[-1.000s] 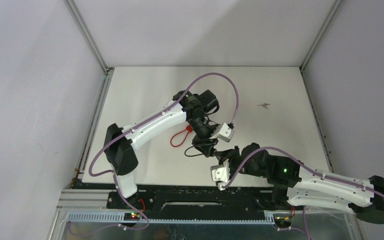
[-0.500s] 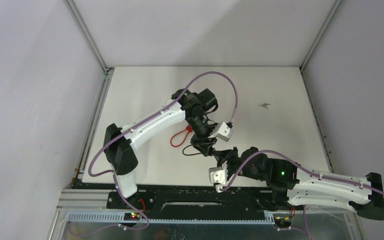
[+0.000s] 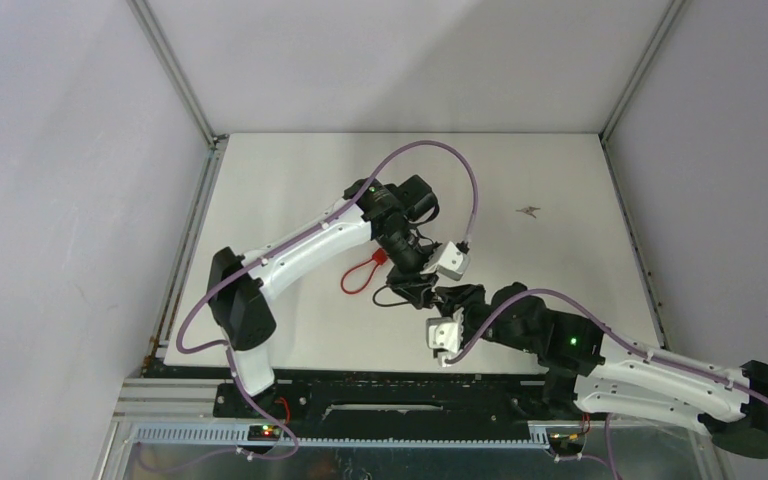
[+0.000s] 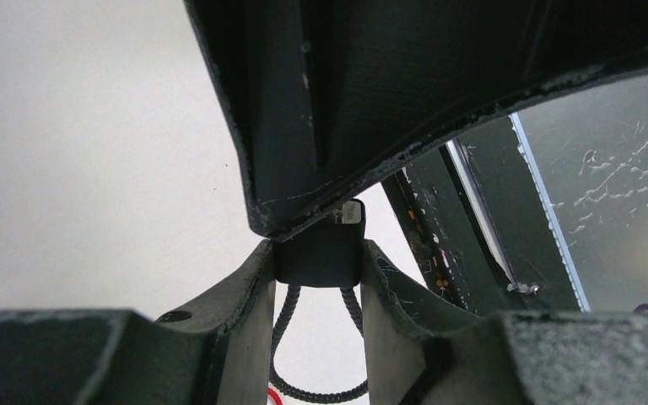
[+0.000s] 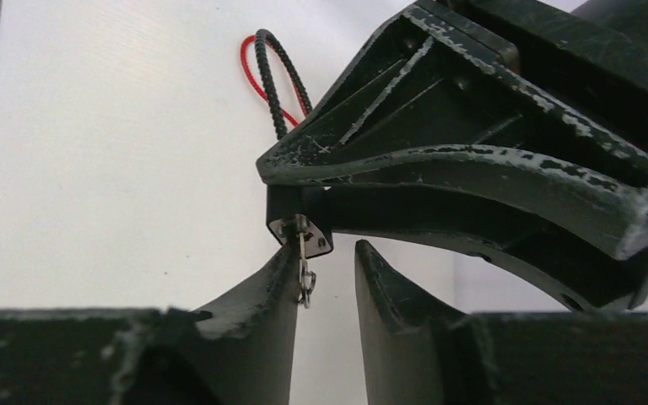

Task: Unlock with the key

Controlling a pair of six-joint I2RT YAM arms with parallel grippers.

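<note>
Left tool (image 4: pixel 318 253) is clamped tight on the black padlock (image 5: pixel 285 207), holding it over the tabletop (image 3: pixel 520 170) near the middle of the near edge. Key (image 5: pixel 304 257) sits in the keyhole, and the right tool (image 5: pixel 325 287) has its jaws parted, one finger touching the key.

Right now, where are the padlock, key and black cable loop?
padlock (image 4: pixel 319 253), left wrist view, black body.
key (image 5: pixel 302 246), right wrist view, metal shank.
black cable loop (image 5: pixel 261 35), right wrist view, top bend.

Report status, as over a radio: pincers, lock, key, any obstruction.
Left pincer shut on black cable padlock. Right pincer open, key in the padlock's keyhole, at one fingertip. No obstruction seen.
</note>
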